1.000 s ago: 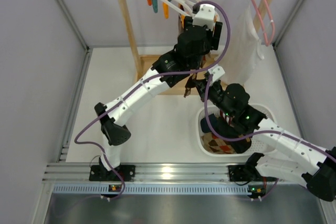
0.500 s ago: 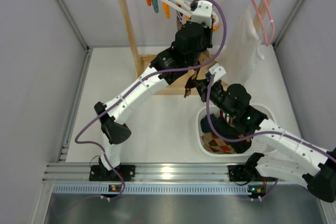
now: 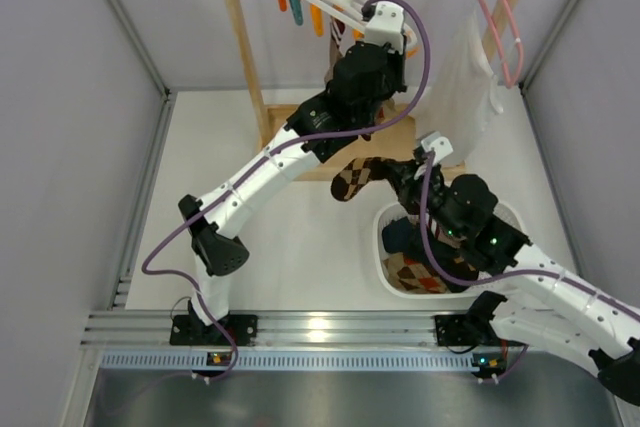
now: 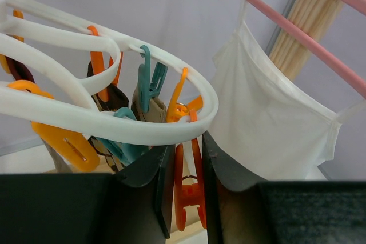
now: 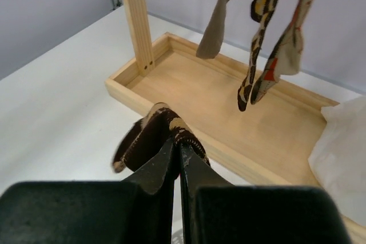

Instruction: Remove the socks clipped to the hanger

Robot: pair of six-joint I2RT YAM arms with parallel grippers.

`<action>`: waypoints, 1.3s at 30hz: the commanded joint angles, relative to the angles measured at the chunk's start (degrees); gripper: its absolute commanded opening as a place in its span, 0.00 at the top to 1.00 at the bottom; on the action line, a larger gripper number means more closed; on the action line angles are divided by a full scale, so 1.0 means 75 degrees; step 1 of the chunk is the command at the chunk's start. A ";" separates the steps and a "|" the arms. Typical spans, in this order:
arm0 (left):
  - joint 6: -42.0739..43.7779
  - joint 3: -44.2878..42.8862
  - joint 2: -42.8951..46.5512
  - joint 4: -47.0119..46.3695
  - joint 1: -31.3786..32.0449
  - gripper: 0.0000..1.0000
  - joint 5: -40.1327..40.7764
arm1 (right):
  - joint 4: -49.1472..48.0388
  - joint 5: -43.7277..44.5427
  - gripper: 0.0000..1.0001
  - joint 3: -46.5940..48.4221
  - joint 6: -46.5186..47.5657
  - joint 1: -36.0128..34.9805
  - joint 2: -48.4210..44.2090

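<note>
Right pincer (image 5: 176,144) clamps argyle sock (image 5: 146,138), long axis leftward (free end drooping); left pincer (image 4: 187,154) nips orange clip (image 4: 189,195).

Lab enclosure — grey framed walls (image 3: 60,127).

I get bright, even overhead light, soft shadows on the white tabletop (image 3: 195,152) and a glare patch on the aluminium rail (image 3: 320,327). In the wrist views the left claw (image 4: 187,161) and right claw (image 5: 176,151) sit dark and soft-focused.
</note>
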State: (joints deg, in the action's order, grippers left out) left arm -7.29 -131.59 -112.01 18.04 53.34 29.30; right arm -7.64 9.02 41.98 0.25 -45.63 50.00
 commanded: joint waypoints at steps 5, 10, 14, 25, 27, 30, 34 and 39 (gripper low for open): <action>-0.0293 0.0763 0.0859 -0.0191 -0.0046 0.78 -0.0449 | 0.2573 0.1480 1.00 0.0332 -0.1111 0.0013 -0.1439; -0.0528 0.1138 0.1141 -0.0179 -0.0104 0.71 -0.0473 | 0.4696 0.2266 1.00 0.0860 -0.1697 0.0025 -0.1300; -0.0669 0.1501 0.1433 -0.0203 -0.0128 0.59 -0.0508 | 0.5365 0.2302 1.00 0.0884 -0.2049 0.0037 -0.1194; -0.0786 0.2462 0.2371 -0.0203 -0.0128 0.28 -0.0285 | 0.6209 0.2665 1.00 0.0977 -0.2693 0.0037 -0.1381; -0.0902 0.2882 0.2757 -0.0191 -0.0128 0.22 -0.0367 | 0.6350 0.2677 1.00 0.0919 -0.2833 0.0048 -0.1358; -0.1090 0.3491 0.3319 -0.0203 -0.0128 0.17 -0.0601 | 0.6374 0.2712 1.00 0.0721 -0.3032 0.0048 -0.1334; -0.1418 0.4407 0.4081 -0.0203 -0.0128 0.02 -0.0801 | 0.6327 0.2712 1.00 0.0533 -0.3396 0.0084 -0.1101; -0.1676 0.5672 0.5368 -0.0203 -0.0128 0.02 -0.0790 | 0.5942 0.2303 1.00 0.0019 -0.3970 0.0084 -0.0959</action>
State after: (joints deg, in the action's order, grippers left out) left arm -17.72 -92.73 -77.54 18.20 52.27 23.94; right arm 38.65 27.57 44.42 -25.54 -45.58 42.44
